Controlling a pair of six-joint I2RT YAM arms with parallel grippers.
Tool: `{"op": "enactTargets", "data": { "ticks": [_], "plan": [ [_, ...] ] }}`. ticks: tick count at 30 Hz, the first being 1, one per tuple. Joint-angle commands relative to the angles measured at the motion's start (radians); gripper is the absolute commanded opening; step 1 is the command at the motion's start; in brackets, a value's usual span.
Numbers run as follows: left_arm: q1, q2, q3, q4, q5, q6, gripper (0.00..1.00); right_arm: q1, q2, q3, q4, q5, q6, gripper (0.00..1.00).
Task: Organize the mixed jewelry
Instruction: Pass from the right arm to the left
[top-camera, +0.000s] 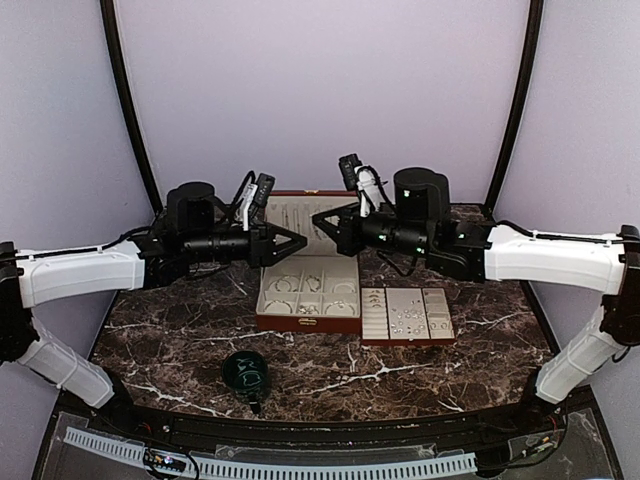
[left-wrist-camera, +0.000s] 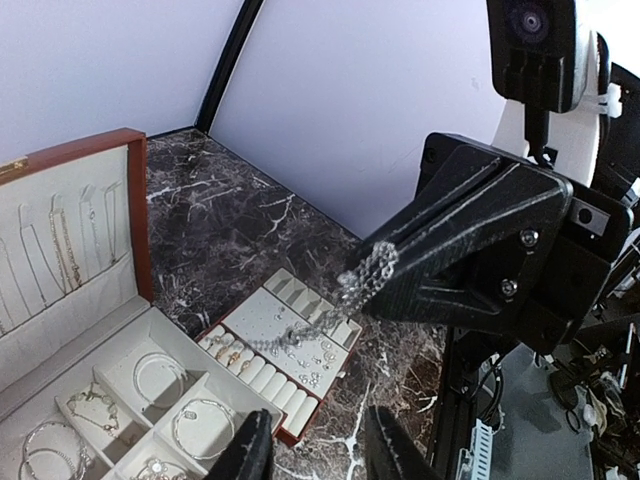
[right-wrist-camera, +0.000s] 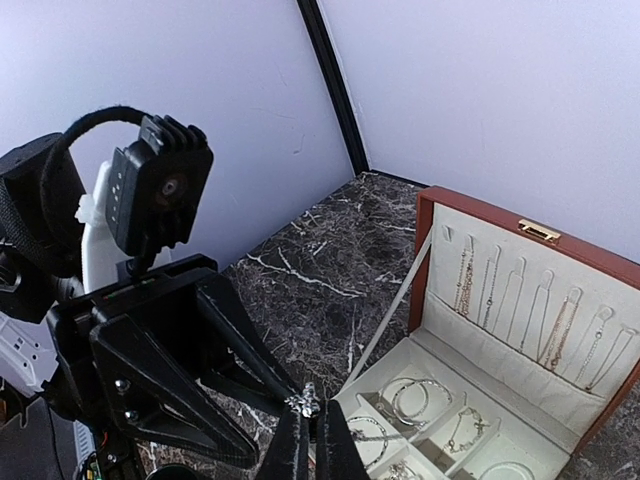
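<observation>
Left fingers (top-camera: 286, 239) and right fingers (top-camera: 334, 219) nearly meet above the open box (top-camera: 308, 323).

Glossy dark marble worktop (top-camera: 180, 335), polished red-brown wooden box (left-wrist-camera: 141, 215), matt cream padding (left-wrist-camera: 100, 335), shiny metal chain (left-wrist-camera: 368, 272), matt black plastic fingers (left-wrist-camera: 250, 452).

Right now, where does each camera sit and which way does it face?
Top external: above and behind the bases, looking down on the table; the left arm and right arm show.
Left wrist: faces the right gripper and its chain; own fingers below.
Right wrist: faces the left gripper; own fingers below.
All share the open jewelry box.
</observation>
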Motion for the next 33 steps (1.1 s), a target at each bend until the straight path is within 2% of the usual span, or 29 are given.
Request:
{"op": "enactTargets", "data": {
  "ticks": [1,5,15,33],
  "plan": [
    [-0.016,0.029,0.049,0.07,0.005,0.006,0.31,-0.01,-0.027,-0.015,0.022,-0.032,0.022,0.0],
    [-0.018,0.045,0.058,0.101,-0.004,-0.003,0.29,-0.014,-0.028,-0.02,0.022,-0.037,0.024,0.0],
    [-0.018,0.067,0.074,0.142,-0.012,-0.024,0.17,-0.017,-0.026,-0.022,0.024,-0.057,0.031,0.0],
    [-0.019,0.107,0.083,0.164,-0.002,-0.047,0.08,-0.02,-0.032,-0.025,0.031,-0.058,0.04,0.0]
  ]
}}
